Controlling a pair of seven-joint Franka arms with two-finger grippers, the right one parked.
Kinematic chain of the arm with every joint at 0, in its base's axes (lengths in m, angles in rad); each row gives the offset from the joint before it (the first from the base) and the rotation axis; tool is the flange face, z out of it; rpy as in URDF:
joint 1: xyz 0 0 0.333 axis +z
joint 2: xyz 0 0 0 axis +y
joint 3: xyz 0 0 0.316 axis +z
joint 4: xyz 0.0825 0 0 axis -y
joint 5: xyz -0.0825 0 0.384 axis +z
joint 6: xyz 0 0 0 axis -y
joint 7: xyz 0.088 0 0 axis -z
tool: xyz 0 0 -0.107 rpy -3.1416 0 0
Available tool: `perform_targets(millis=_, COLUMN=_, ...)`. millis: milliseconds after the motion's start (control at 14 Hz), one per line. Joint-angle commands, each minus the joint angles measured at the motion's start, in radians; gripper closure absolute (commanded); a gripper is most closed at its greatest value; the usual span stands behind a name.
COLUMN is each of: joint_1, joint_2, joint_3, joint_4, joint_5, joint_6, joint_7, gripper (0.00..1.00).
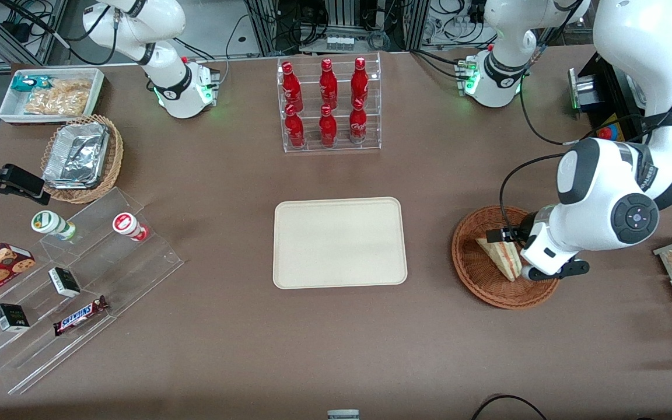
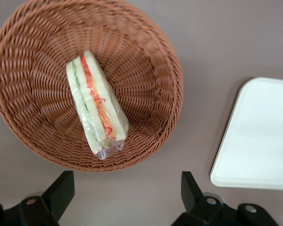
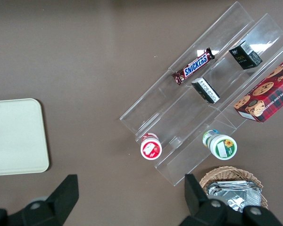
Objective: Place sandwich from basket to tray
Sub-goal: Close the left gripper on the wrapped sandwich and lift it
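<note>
From the front, we see the tray (image 1: 340, 242) mid-frame with a rack of red bottles (image 1: 328, 102) above it. At right, the basket (image 1: 480, 274) holds the sandwich (image 1: 502, 256), and the left arm bends over it, gripper (image 1: 537, 269) low above the rim.

At the wrist, we see the sandwich (image 2: 96, 103) lying in the basket (image 2: 146, 61), the tray (image 2: 257, 136) nearby, and the gripper (image 2: 125, 193) with fingers (image 2: 61, 188) spread wide, holding nothing.

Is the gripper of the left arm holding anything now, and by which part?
Nothing is held. The gripper hangs open above the basket, its jaws apart and empty; the sandwich lies untouched in the basket.
</note>
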Motion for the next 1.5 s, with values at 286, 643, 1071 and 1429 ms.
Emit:
perform_targets(millis=286, joint_1=0.006, joint_2=0.008, joint_3=0.031, joint_4=-0.175, joint_5=-0.002, joint_6=0.178, joint_7=-0.229, gripper=0.00)
perform_targets(millis=643, joint_1=0.007, joint_2=0.082, joint_3=0.037, joint_4=-0.261, joint_5=0.001, joint_6=0.413, joint_7=-0.279, gripper=0.00)
perform_targets(millis=1071, joint_1=0.007, joint_2=0.096, joint_3=0.046, joint_4=-0.251, joint_5=0.028, joint_6=0.418, joint_7=-0.222, gripper=0.87)
perform_targets(millis=1429, joint_1=-0.008, joint_2=0.082, joint_3=0.042, joint_4=-0.188, joint_5=0.033, joint_6=0.378, joint_7=-0.196, gripper=0.91)
